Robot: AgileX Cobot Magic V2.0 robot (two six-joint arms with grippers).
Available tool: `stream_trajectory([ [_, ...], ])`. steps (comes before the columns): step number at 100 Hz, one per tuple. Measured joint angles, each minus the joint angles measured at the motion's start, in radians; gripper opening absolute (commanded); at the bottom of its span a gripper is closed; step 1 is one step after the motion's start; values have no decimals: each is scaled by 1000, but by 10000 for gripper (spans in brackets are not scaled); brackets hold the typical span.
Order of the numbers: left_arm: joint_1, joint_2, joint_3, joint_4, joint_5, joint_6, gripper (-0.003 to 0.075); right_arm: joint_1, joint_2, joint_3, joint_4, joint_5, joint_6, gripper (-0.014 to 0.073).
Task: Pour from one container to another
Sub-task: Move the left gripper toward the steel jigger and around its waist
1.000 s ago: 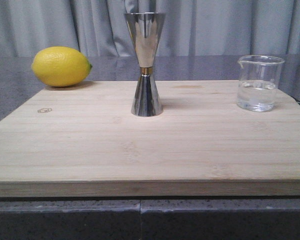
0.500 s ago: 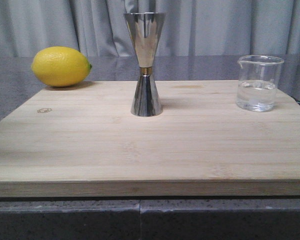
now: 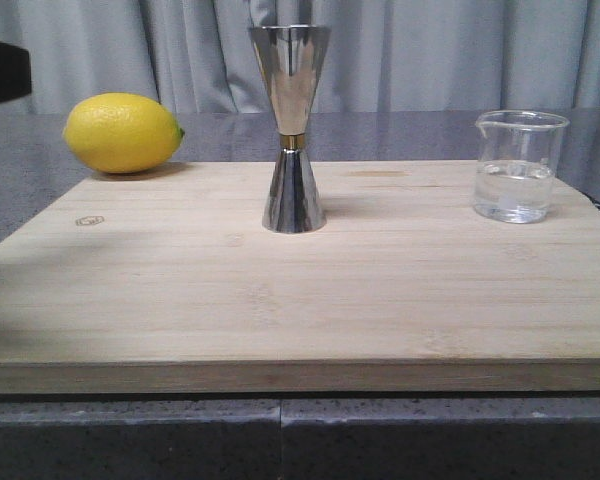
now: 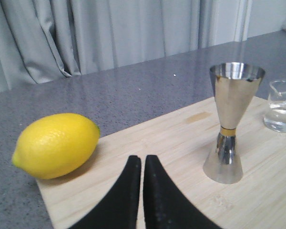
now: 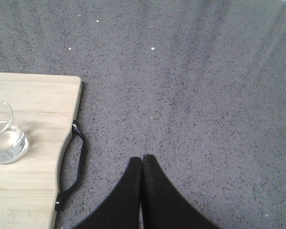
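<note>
Left claw (image 4: 142,164) and right claw (image 5: 142,164) closed, empty. Beaker (image 3: 518,166) near board's (image 3: 180,300) right edge, untouched; jigger (image 3: 292,130) upright mid-board. Pouring not started.

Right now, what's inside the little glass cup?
The glass cup holds clear liquid, filling roughly its lower half; the rest looks empty. It stands on the wooden board. Nothing covers the cup.
</note>
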Motion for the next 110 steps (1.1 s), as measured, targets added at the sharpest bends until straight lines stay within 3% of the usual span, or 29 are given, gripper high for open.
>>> stream_trajectory([
  [19, 20, 193, 4, 79, -190, -125, -5, 0, 0, 33, 4, -116, -18, -71],
  [40, 148, 411, -5, 310, -467, -372, -5, 0, 0, 132, 14, -239, -18, -71],
  [57, 289, 516, -71, 653, -509, -537, -5, 0, 0, 163, 24, -268, -18, -71],
  [76, 369, 528, -142, 899, -519, -587, 0, 0, 0, 177, 28, -297, -18, -58],
  [89, 394, 530, -186, 1003, -524, -635, 73, 0, 0, 193, 28, -304, -18, 45],
  [102, 407, 530, -220, 1097, -527, -660, 206, 0, 2, 201, 29, -320, -18, 247],
  [110, 407, 530, -233, 1122, -529, -665, 331, 0, 2, 201, 29, -340, -18, 378],
])
